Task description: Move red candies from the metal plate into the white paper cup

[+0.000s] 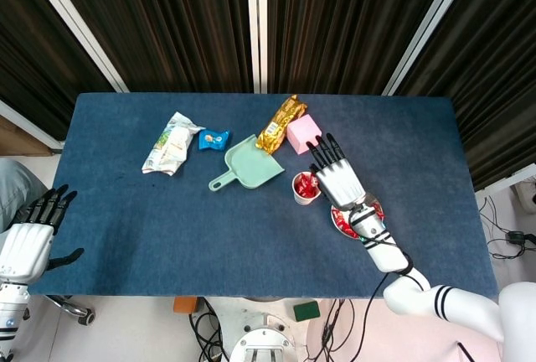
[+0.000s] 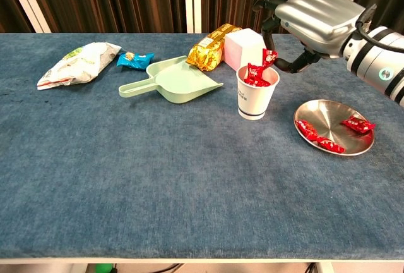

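Just beneath the right hand (image 2: 312,14) stands the white paper cup (image 2: 257,93), already holding red candies. The hand pinches one red candy (image 2: 269,58) over the cup's rim, poised so it should fall inside. Below the wrist, three more lie on the metal plate (image 2: 334,148).

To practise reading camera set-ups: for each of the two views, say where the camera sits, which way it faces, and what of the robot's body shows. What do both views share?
Head view: sits high above the near table edge, looks steeply down on the whole table; shows the left hand off the table's corner, and the right hand and forearm.
Chest view: sits low at the near edge, looks across the table toward the curtains; shows only the right hand.
Shared: right hand pinching a candy over the cup, plate, scoop.
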Controlling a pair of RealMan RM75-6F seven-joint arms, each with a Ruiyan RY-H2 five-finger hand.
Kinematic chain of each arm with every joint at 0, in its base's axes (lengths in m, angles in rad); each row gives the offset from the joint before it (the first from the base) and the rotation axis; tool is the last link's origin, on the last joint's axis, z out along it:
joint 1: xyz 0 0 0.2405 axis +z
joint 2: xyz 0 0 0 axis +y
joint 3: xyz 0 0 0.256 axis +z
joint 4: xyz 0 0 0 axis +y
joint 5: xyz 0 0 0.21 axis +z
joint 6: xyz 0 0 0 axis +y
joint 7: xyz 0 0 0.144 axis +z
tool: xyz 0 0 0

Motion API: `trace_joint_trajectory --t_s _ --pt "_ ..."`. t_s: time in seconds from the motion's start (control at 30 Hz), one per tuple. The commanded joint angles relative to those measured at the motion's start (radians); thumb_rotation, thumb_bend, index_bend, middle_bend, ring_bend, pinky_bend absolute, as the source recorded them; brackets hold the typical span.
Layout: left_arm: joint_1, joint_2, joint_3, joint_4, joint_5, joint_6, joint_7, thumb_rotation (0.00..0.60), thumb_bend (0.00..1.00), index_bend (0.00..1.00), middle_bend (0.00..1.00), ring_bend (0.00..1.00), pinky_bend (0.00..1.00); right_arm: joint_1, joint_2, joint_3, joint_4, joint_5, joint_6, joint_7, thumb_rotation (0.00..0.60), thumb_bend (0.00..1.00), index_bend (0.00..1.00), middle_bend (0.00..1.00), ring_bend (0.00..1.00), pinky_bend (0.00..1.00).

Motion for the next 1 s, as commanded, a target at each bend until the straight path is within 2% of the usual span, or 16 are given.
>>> trace_joint_trajectory --t_s 0.03,0.33,0.37,0.5,0.6,0.67,1.0 --pt "0.0 0.0 0.0 0.002 0.0 0.001 -0.002 0.6 0.09 0.07 0.03 0.0 0.15 0.006 -0.008 0.0 0.009 0.013 -0.01 -0.014 0.6 0.41 0.66 0.09 0.0 0.0" --pt "-0.001 0.0 0.0 0.001 0.001 -0.001 -0.002 0.6 0.1 0.07 0.03 0.0 0.15 0.023 -0.028 -0.005 0.031 0.04 -0.033 -0.029 0.6 0.4 0.63 0.08 0.0 0.0" --pt "0.0 0.0 0.0 0.001 0.0 -0.001 -0.002 0.6 0.1 0.07 0.03 0.0 0.15 0.025 -0.029 -0.007 0.032 0.041 -0.035 -0.028 0.6 0.4 0.59 0.08 0.0 0.0" --pt "-0.002 0.0 0.0 0.001 0.0 -0.003 -0.003 0.6 0.1 0.07 0.03 0.0 0.15 0.025 -0.025 -0.012 0.029 0.044 -0.036 -0.021 0.6 0.37 0.33 0.07 0.0 0.0" --pt "-0.003 0.0 0.0 0.001 0.0 -0.007 -0.001 0.6 0.1 0.07 0.03 0.0 0.15 0.021 -0.015 -0.018 0.019 0.042 -0.031 -0.005 0.6 0.36 0.21 0.07 0.0 0.0" --pt "-0.004 0.0 0.001 0.001 0.0 -0.009 0.0 0.6 0.09 0.07 0.03 0.0 0.15 0.018 -0.008 -0.022 0.013 0.036 -0.026 0.006 0.6 0.36 0.17 0.07 0.0 0.0" --pt "-0.003 -0.001 0.001 -0.002 0.001 -0.007 0.005 0.6 0.09 0.07 0.03 0.0 0.15 -0.061 0.087 -0.067 -0.061 -0.032 0.093 0.094 0.6 0.35 0.15 0.07 0.0 0.0"
